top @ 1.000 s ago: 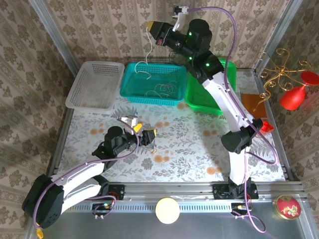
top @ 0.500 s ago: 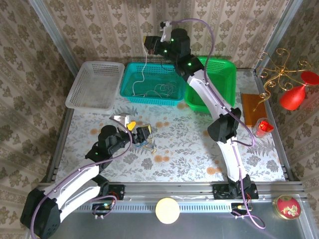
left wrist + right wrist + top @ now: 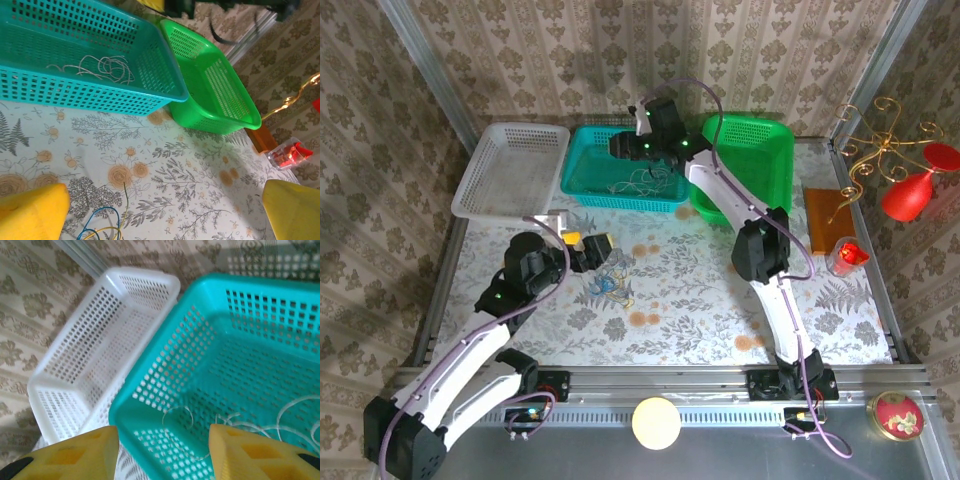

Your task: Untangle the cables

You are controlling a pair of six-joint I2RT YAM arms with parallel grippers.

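Three perforated plastic baskets are set in a row along the far edge of the table (image 3: 680, 290), which is covered with a floral-patterned cloth. A white basket (image 3: 505, 175) is placed at the left, a teal basket (image 3: 620, 200) just beside it in the middle, and a green basket (image 3: 760, 160) just beside that at the right. Right of the green basket a flat orange-brown block (image 3: 827, 213) is laid, with a small clear container of red bits (image 3: 847, 254) near it. A red and gilt ornament (image 3: 908, 195) is seen at the far right. On the near metal ledge a pale round disc (image 3: 656, 422) and a red round tin (image 3: 897, 415) are set, well apart. The space is backed by patterned wallpaper (image 3: 520, 60).
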